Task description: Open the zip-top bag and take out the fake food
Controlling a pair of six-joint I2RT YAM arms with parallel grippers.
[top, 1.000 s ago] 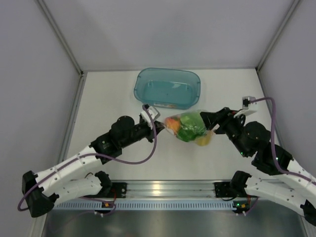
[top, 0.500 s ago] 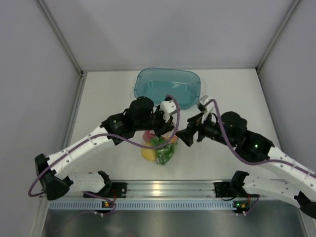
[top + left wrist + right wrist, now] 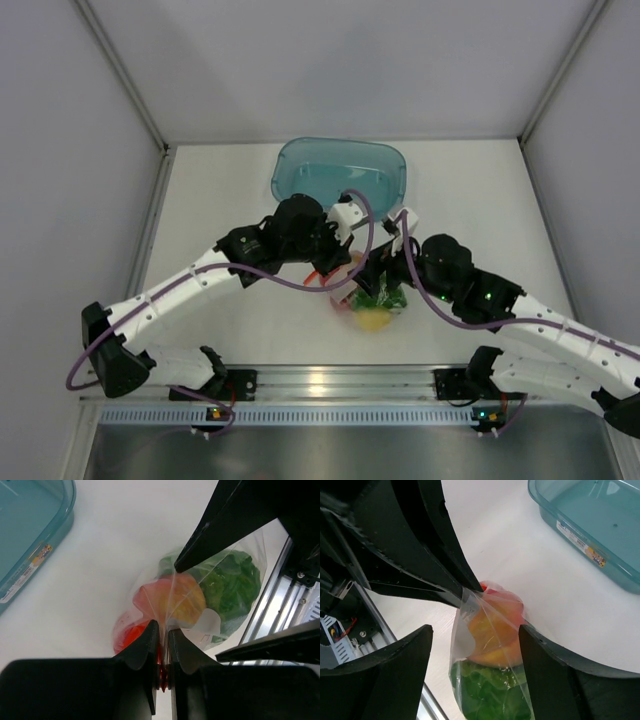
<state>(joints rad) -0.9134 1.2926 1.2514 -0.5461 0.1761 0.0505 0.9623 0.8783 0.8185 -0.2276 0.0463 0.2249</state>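
The zip-top bag hangs just above the table, full of fake food: a green lettuce head, a pink-orange peach, a red piece and a yellow fruit. My left gripper is shut on the bag's top edge, with the orange-red zip strip pinched between its jaws. In the top view the left gripper is above the bag's left side. My right gripper is open, with one finger on each side of the bag. From above, the right gripper sits over the bag's right side.
A teal translucent bin stands behind the two grippers, close to them. An aluminium rail runs along the near table edge below the bag. Grey walls close in the left, right and back sides.
The right gripper let go of the bag, which had been stretched between both grippers. The left gripper kept hold of it. The right gripper, now open, has moved around it.
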